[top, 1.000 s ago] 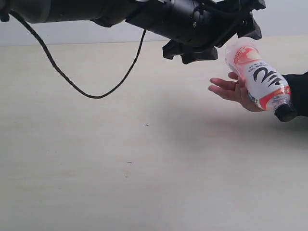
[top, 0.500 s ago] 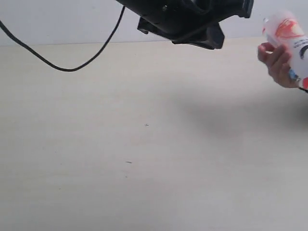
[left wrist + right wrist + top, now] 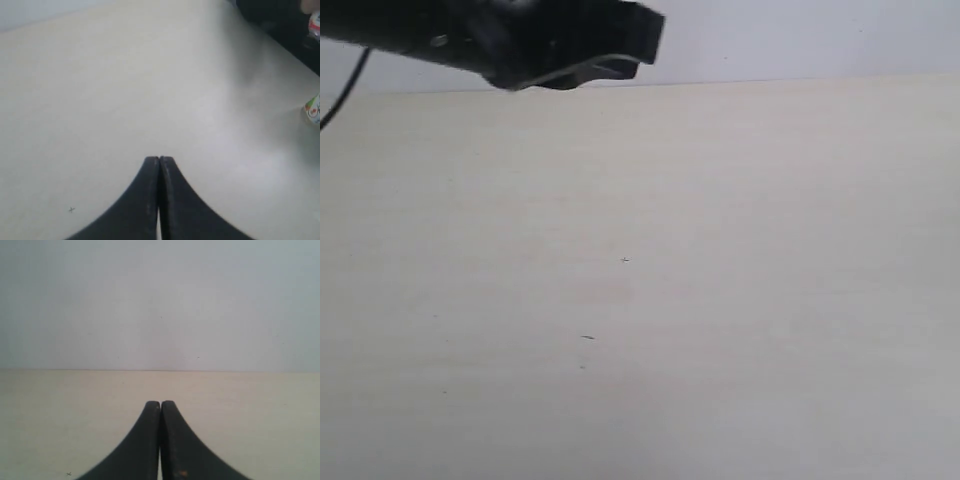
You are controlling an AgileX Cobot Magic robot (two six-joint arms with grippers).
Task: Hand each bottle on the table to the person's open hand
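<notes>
My left gripper (image 3: 159, 159) is shut with nothing between its fingers, held above the bare table (image 3: 125, 90). In the exterior view the black left arm (image 3: 520, 45) reaches in from the top left, well above the table (image 3: 720, 250). At the edge of the left wrist view stands part of a bottle (image 3: 313, 108) with a green and red label. A red and white bit of another bottle (image 3: 314, 24) shows near a dark shape (image 3: 272, 17) in the corner. A bit of the person's hand is in view there. My right gripper (image 3: 160, 403) is shut and empty, pointing over the table at a pale wall.
A pale grey wall (image 3: 800, 40) rises behind the table's far edge. A few tiny dark specks (image 3: 587, 337) mark the wood-grain surface. A black cable (image 3: 342, 95) hangs from the left arm at the far left.
The left arm has drawn back to the left and its gripper has closed. The hand with the pink-red bottle has left the exterior view to the right. The right gripper has stayed shut.
</notes>
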